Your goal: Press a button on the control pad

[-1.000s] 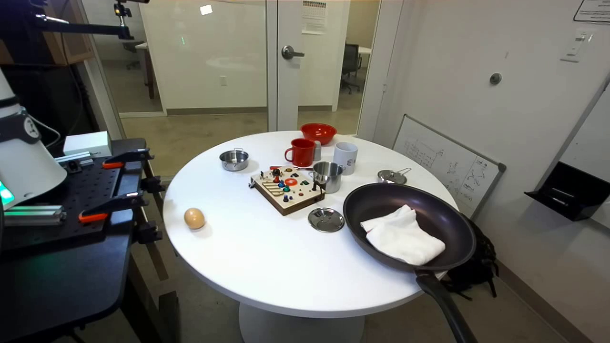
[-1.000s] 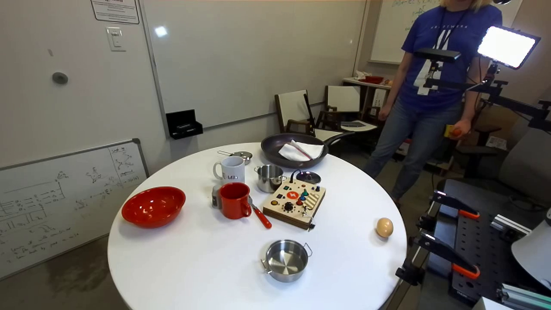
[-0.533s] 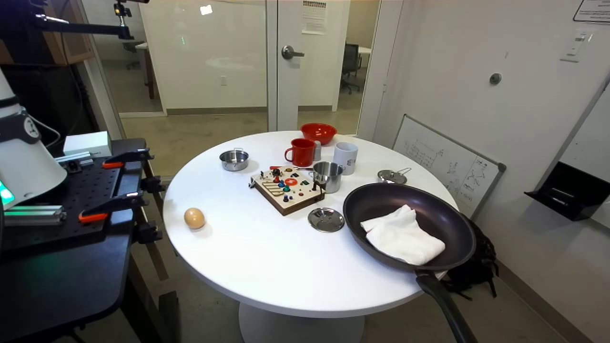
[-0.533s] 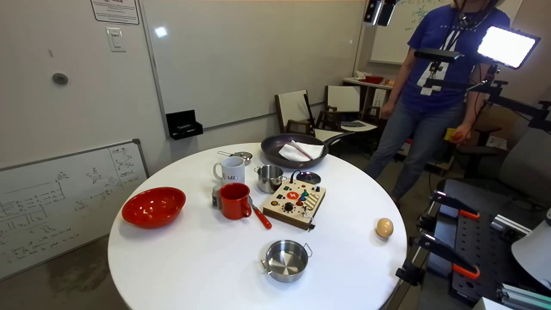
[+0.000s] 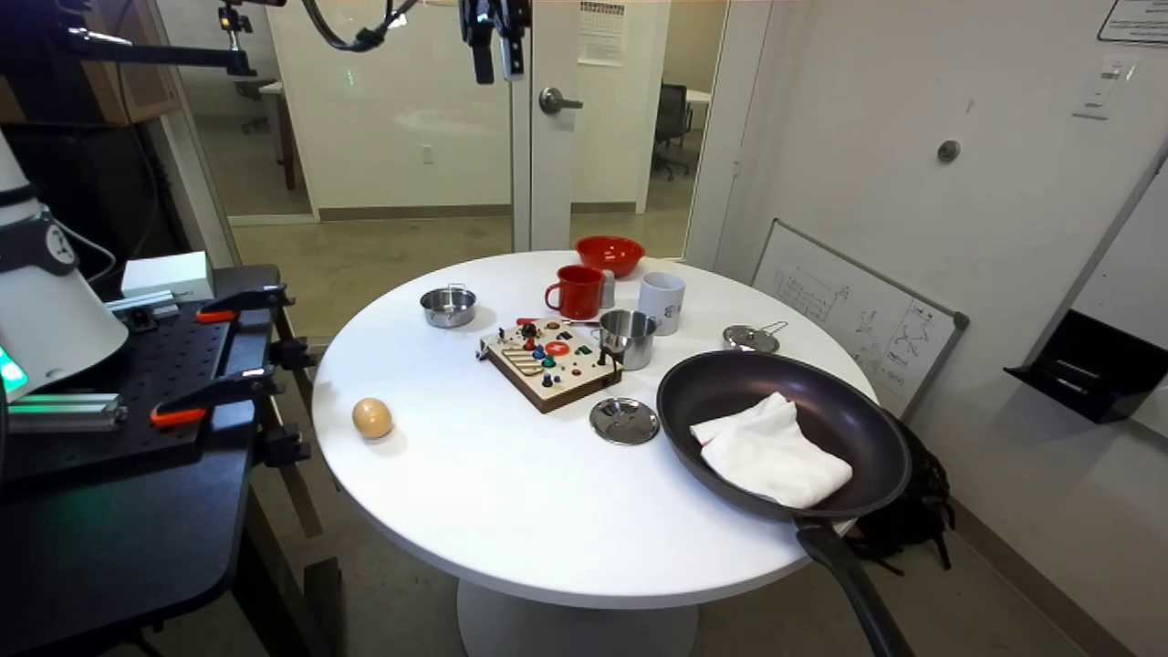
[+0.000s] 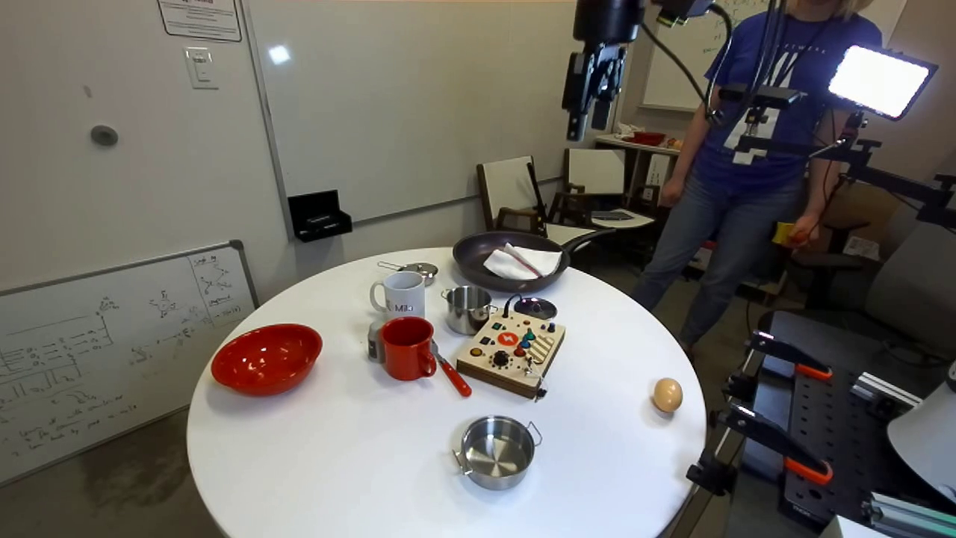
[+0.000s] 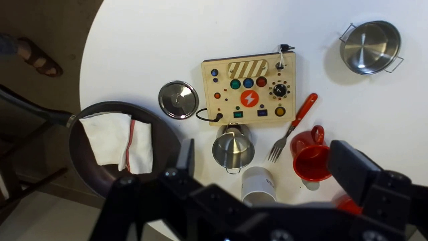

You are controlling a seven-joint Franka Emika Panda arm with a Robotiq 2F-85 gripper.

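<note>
One control pad [image 6: 512, 351] lies well below the tool [image 6: 588, 130].

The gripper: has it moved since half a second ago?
Yes: in an exterior view the gripper has moved down and picture-left, from about the right edge of the large whiteboard to in front of it.

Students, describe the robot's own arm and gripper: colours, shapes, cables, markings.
The arm shows a smooth, rounded white lower part with dark grey trim, a small round mark and a green glow. The gripper is black and angular, with two straight, squared-off fingers. A black cable loops beside it.
</note>
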